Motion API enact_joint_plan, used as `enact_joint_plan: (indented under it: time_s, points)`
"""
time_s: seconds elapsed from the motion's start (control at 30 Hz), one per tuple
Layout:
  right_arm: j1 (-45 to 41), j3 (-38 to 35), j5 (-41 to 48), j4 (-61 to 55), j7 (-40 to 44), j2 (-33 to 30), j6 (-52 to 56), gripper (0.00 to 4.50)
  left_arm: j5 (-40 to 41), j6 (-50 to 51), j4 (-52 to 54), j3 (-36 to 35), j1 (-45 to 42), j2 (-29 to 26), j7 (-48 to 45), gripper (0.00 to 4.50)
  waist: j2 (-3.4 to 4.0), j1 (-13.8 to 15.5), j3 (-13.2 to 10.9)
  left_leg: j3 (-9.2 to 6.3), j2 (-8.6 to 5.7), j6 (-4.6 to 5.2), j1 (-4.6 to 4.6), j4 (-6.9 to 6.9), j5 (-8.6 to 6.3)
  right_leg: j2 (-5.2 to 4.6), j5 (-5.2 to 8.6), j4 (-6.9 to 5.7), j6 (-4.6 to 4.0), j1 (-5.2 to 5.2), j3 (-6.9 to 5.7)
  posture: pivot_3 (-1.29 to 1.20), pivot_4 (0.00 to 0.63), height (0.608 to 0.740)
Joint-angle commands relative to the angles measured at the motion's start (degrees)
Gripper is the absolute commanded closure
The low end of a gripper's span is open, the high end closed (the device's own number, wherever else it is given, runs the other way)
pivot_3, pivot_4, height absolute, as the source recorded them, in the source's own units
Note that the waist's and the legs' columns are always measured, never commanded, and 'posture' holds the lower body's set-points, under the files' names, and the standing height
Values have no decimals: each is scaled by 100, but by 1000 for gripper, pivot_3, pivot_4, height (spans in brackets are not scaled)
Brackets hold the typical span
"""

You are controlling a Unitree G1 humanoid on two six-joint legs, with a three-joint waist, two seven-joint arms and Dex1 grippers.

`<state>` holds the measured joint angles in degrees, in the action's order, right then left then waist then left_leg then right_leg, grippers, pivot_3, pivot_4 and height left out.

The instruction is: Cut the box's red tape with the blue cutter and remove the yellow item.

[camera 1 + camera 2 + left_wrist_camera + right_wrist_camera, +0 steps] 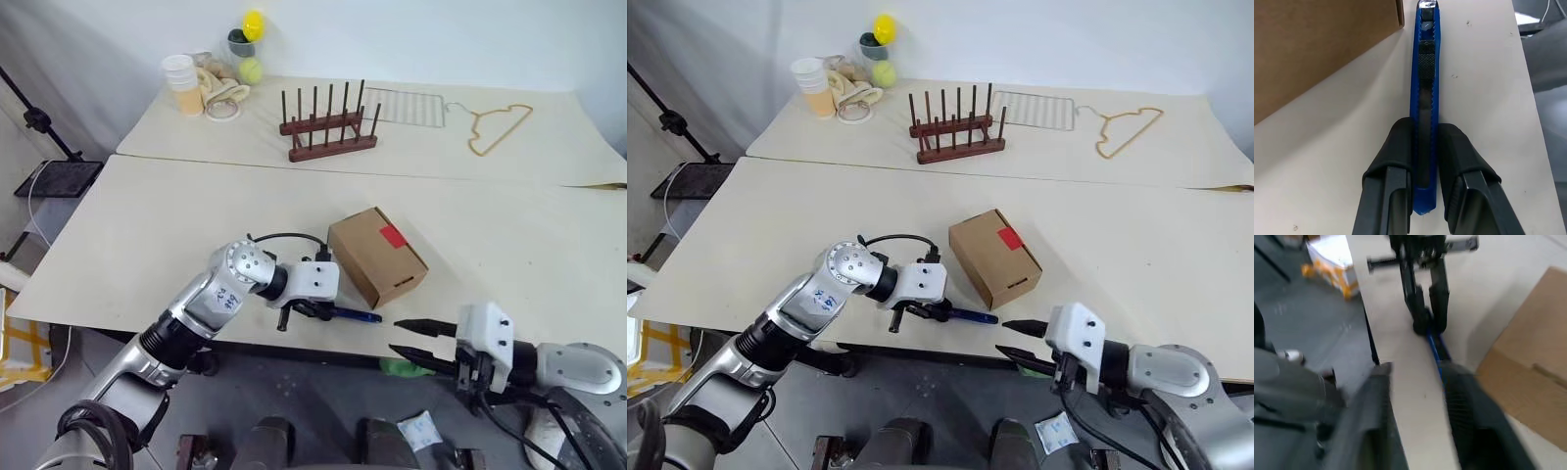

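A: Nearest us is the right gripper, hanging just off the near edge of the tabletop. Its two black fingers stand apart with nothing between them, aimed toward the other arm.

B: And the left gripper?

A: Closed on the blue cutter, right at the near edge. In the left wrist view the pads pinch the rear part of the handle from both sides, and the dark slider strip runs up between them.

B: Which way does the cutter point?

A: Its long axis runs along the near edge, tip toward the robot's right, ending just beside the near corner of the box. I can't tell whether the tip touches the cardboard.

B: How would it handle?

A: Stiff, slim and light, I'd judge, with smooth plastic sides that could twist in a pinch. Holding it further forward, by the ribbed slider, should steady it for cutting.

B: The box?

A: A small brown carton, just behind the cutter, a little in from the near edge, turned at an angle to it. It looks light enough to slide under a pushing blade, so the free gripper may need to brace it. The red tape sits on top, at the far right side, uncut, flaps shut.

B: Any sign of the yellow item?

A: There are yellow balls at the back, near the far left corner.

B: Further back?

A: A wooden peg rack, a wire grid, a hanger, and paper cups near the far left corner.
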<state>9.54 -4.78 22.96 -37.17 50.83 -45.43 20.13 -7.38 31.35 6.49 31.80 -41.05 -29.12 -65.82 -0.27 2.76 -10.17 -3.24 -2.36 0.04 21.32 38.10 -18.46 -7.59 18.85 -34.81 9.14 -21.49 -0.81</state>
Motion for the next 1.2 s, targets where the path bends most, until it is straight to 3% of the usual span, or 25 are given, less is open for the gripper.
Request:
enact_joint_plan:
  time_s: [0.03, 0.27, 0.37, 0.73, 1.2]
  points:
    - [-301, 257, -345, 172, -306, 137, -22, 4418, -187, 431, 169, 488, 81, 45, -105, 4025, 1, 16, 1, -1, 0, 0, 1, 0, 0, -2, 0, -2, 0, 0, 0, 0, 150, 740]
    - [-994, 883, -762, 803, -293, 154, 150, 4488, -290, 859, 312, 646, 63, 40, -87, 4025, 1, -3, 1, -2, -3, 1, 8, -5, -3, 0, 0, -2, 0, 0, -3, 0, 150, 740]
    - [-1265, 1364, -1337, 1140, -135, -59, -17, 4488, -289, 983, 299, 661, 30, 112, -39, 4025, 3, 18, 2, -2, -7, 1, 7, 0, -3, 1, 0, -3, 0, 1, -4, 0, 150, 740]
    - [-1742, 1790, -1408, 1405, -120, 393, 68, 4488, -230, 1240, 264, 625, 2, 197, 8, 4025, 1, 25, 11, -8, -6, 1, 3, 1, -3, -2, 0, -5, 0, 9, -5, 0, 150, 740]
    - [-1360, 1305, -1171, 1293, 347, 0, -207, 4488, -228, 1213, 289, 644, 56, 163, 9, 4025, 1, 18, 14, -5, -8, 2, 2, 6, -3, -2, 0, -8, 1, 10, -3, 0, 150, 740]
